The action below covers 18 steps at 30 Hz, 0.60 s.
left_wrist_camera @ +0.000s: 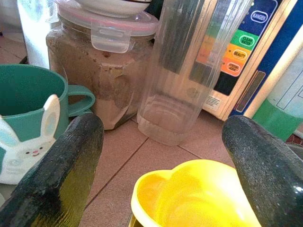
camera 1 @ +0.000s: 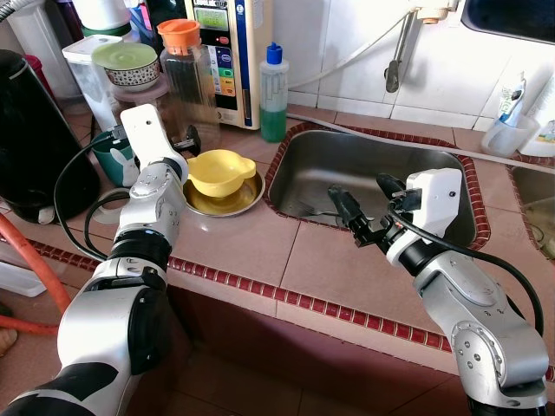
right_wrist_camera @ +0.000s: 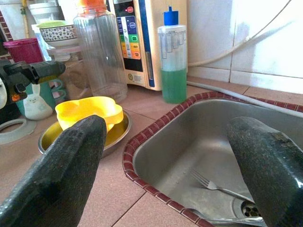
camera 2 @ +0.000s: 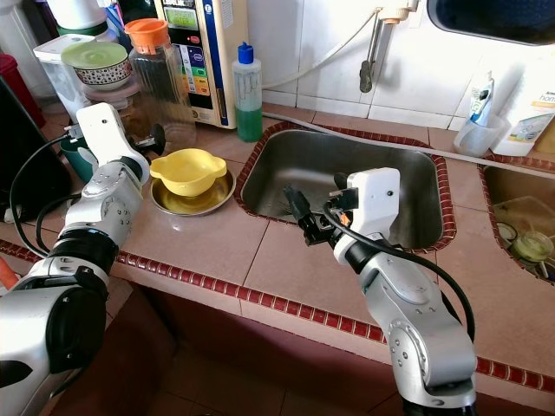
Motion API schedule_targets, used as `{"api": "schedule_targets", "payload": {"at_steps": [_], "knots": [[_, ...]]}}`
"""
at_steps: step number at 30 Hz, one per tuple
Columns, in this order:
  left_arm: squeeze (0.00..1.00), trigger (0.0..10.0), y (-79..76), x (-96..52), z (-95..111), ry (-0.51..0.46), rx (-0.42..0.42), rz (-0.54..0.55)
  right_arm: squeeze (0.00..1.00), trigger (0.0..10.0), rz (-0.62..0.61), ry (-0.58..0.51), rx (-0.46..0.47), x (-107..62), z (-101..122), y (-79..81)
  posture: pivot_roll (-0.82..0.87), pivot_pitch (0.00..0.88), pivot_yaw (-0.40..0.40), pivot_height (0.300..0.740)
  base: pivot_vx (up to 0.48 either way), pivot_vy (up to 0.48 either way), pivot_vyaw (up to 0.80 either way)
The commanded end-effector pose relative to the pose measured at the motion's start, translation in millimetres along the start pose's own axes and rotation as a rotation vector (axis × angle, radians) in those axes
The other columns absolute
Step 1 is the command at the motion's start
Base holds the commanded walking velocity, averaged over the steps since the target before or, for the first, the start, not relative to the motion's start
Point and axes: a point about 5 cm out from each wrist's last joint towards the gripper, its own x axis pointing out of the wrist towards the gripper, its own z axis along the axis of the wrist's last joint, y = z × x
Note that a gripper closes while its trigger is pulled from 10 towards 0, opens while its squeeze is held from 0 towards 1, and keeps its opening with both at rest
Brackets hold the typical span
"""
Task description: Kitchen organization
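A steel sink (camera 1: 434,186) is set into the tiled counter (camera 1: 260,251), a fork (right_wrist_camera: 215,186) lying on its bottom near the drain. Left of the sink, a yellow bowl (camera 1: 220,171) sits in a shallow metal dish (camera 1: 247,198). The right gripper (camera 1: 364,206) hovers over the sink's near edge, fingers wide and empty. The left gripper (left_wrist_camera: 165,156) hangs just above the yellow bowl, spread wide too, facing a clear jug (left_wrist_camera: 189,71) and a green mug (left_wrist_camera: 28,94).

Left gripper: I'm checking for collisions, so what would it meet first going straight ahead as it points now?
Probably the clear plastic jug; the yellow bowl is below the open left gripper's path. Depth is unclear.
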Motion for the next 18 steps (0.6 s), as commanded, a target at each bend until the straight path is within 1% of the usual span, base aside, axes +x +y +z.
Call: {"api": "schedule_targets", "payload": {"at_steps": [1,3,8,16,18], "knots": [[0.00,10.0,-22.0,-7.7,-17.3,0.109,0.034,-0.089,0.93,10.0,0.015,-0.004,-0.003,3.8,-0.4,3.2,0.00,0.000,0.061,0.740,0.000,0.000,0.00],[0.00,10.0,-30.7,-10.4,-23.8,0.149,0.058,-0.142,0.93,10.0,0.017,-0.006,-0.005,4.6,-0.6,3.8,0.00,0.000,0.062,0.740,0.000,0.000,0.00],[0.00,10.0,-33.7,-10.5,-21.7,0.140,0.065,-0.162,0.93,10.0,0.015,-0.007,-0.005,4.4,-0.3,3.5,0.00,0.000,0.063,0.740,0.000,0.000,0.00],[0.00,10.0,-31.1,-14.5,-20.2,0.158,0.071,-0.142,0.93,10.0,0.013,-0.008,-0.006,4.3,-0.4,3.2,0.00,0.000,0.063,0.740,0.000,0.000,0.00],[0.00,10.0,-27.6,-14.9,-20.8,0.181,0.077,-0.096,0.93,10.0,0.013,-0.008,-0.006,4.3,-0.3,3.1,0.00,0.000,0.064,0.740,0.000,0.000,0.00]]}}
